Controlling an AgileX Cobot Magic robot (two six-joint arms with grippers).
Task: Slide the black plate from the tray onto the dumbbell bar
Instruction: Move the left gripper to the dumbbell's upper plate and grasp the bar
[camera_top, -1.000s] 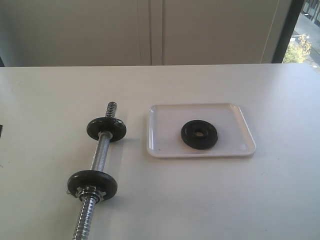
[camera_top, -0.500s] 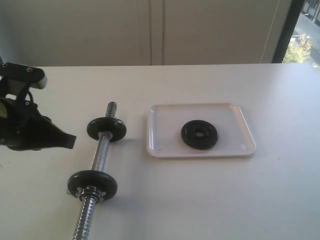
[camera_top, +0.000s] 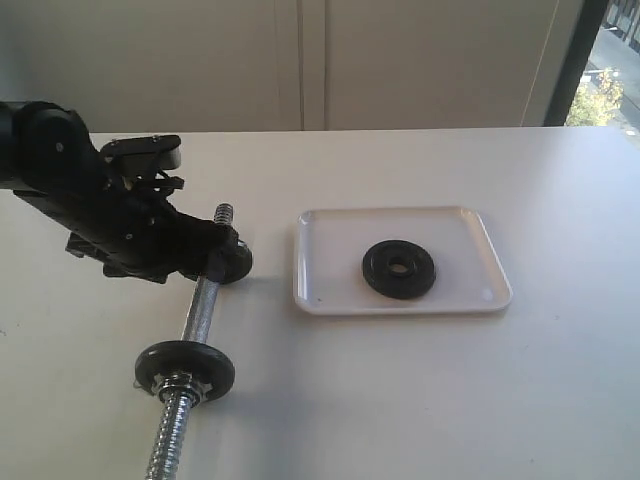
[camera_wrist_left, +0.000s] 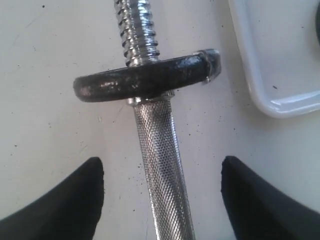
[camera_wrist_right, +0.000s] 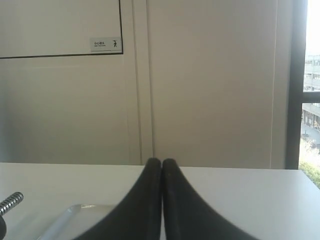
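The black plate (camera_top: 399, 269) lies flat in the middle of the white tray (camera_top: 330, 295), right of centre on the table. The dumbbell bar (camera_top: 200, 312) lies left of the tray, carrying two black discs, with a collar nut (camera_top: 180, 385) by the near disc. My left gripper (camera_top: 205, 262) is open and hangs over the bar's knurled middle (camera_wrist_left: 162, 175), close to the far disc (camera_wrist_left: 145, 80), one finger on each side without touching. My right gripper (camera_wrist_right: 162, 162) is shut with nothing in it and does not show in the exterior view.
The left arm (camera_top: 90, 190) reaches in from the left edge over the table. A tray corner (camera_wrist_left: 280, 95) lies close to the left gripper's right finger. A wall with panels stands behind the table, a window at far right.
The left arm has come in from the left edge and moved right, its open gripper now over the bar near the far disc. The plate, tray and bar have not moved.
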